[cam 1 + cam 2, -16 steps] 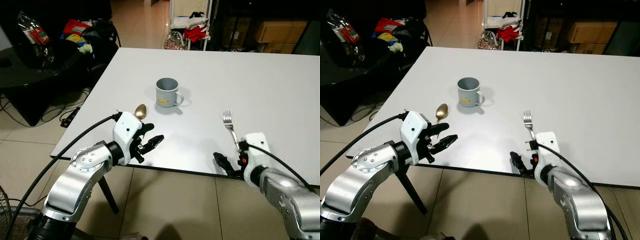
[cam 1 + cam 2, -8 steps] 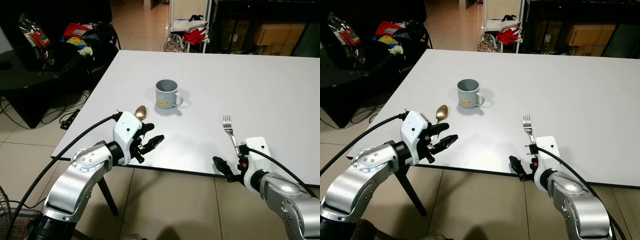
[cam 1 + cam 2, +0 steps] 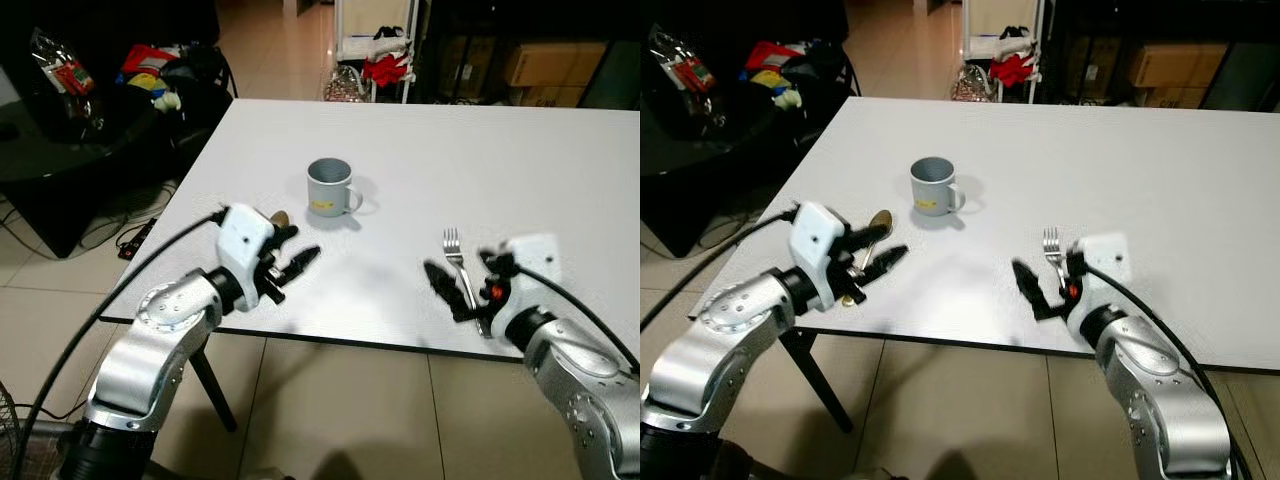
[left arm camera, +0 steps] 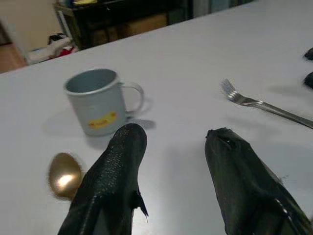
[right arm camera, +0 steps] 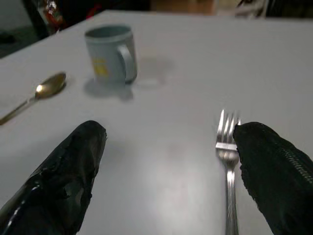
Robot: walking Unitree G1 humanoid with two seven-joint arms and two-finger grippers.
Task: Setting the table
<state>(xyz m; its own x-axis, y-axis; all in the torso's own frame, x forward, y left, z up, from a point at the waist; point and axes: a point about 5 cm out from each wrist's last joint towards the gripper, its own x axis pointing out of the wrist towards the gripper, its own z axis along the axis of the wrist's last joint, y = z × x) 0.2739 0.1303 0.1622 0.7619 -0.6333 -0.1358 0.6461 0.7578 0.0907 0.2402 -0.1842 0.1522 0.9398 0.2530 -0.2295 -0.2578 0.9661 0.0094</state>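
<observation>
A grey mug (image 3: 330,187) with a yellow label stands on the white table (image 3: 520,160), handle to the right. A gold spoon (image 4: 63,175) lies near the table's left front; my left gripper (image 3: 298,250) hovers open just over and right of it, nothing between its fingers. A silver fork (image 3: 455,250) lies at the right front, tines pointing away from me. My right gripper (image 3: 462,285) is open low over the table, one finger (image 5: 274,161) right beside the fork's handle and the other finger (image 5: 73,166) out to the left.
The table's front edge runs just below both grippers, with tiled floor beneath. A dark glass table (image 3: 60,140) with bags and clutter stands to the left. A white rack with red cloth (image 3: 385,50) and cardboard boxes (image 3: 545,65) are behind the table.
My right gripper has risen higher above the tabletop beside the fork. My left gripper has moved up and forward over the spoon.
</observation>
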